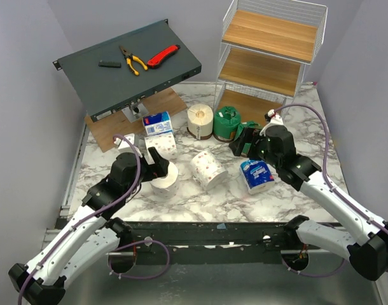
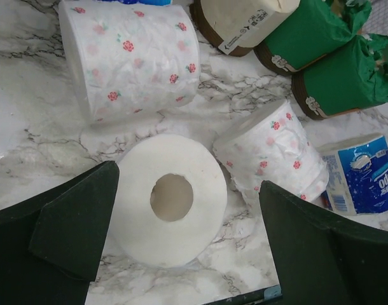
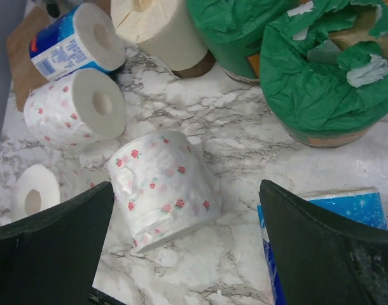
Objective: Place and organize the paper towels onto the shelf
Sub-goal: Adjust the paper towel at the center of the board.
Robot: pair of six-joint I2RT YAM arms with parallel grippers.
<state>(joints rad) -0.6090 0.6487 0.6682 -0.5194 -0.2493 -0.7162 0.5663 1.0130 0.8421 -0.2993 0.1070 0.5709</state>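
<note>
The white wire shelf with three wooden tiers stands at the back right. The paper towels lie on the marble table in front of it. My left gripper is open and hovers over an upright white roll, which sits between its fingers. Two pink-print rolls lie beyond it. My right gripper is open above a lying pink-print roll. A blue-and-white pack is by its right finger. Two green-wrapped rolls and the cream roll stand farther back.
A slanted dark grey metal box at the back left carries pliers and a red knife. A flat wooden board lies under it. A second blue-and-white pack lies by the board.
</note>
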